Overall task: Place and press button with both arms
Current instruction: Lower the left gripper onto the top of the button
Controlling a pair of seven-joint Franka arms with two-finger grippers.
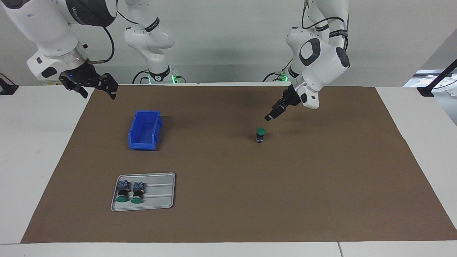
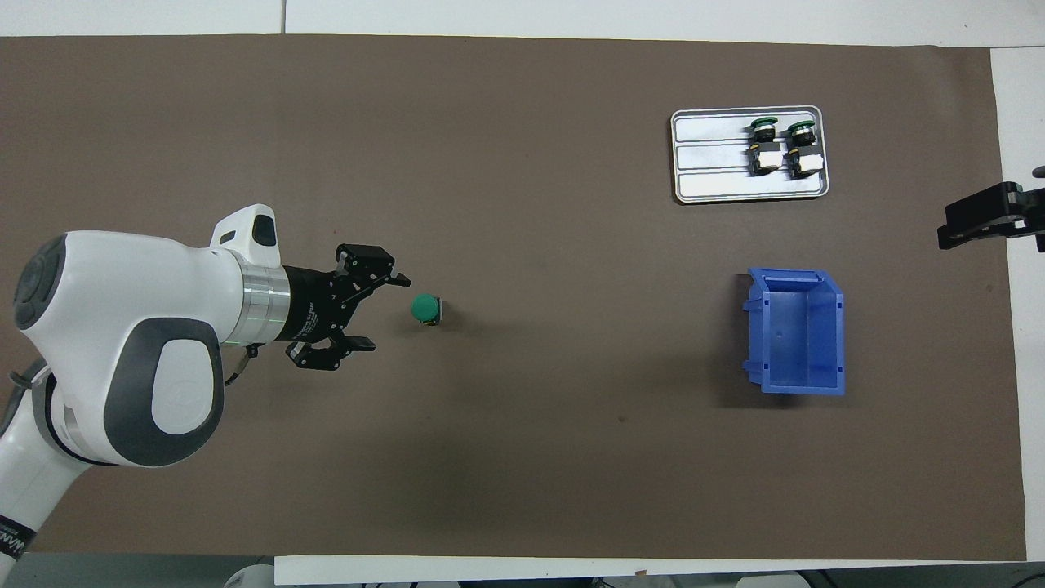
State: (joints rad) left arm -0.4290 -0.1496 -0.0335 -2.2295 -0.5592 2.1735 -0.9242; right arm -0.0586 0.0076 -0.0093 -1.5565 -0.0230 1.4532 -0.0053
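Observation:
One button (image 1: 260, 135) with a green cap stands upright on the brown mat, cap up; it also shows in the overhead view (image 2: 425, 309). My left gripper (image 1: 269, 116) is open and empty. It hangs well above the mat beside the button, toward the left arm's end; its spread jaws show in the overhead view (image 2: 385, 313). My right gripper (image 1: 97, 92) is open and empty, raised over the mat's edge at the right arm's end, and waits there (image 2: 984, 222). Two more buttons (image 1: 130, 192) lie on a tray.
A grey metal tray (image 1: 160, 200) holds the two lying buttons at the right arm's end, far from the robots (image 2: 710, 175). An empty blue bin (image 1: 144, 130) stands nearer to the robots than the tray (image 2: 796, 331). White table borders the mat.

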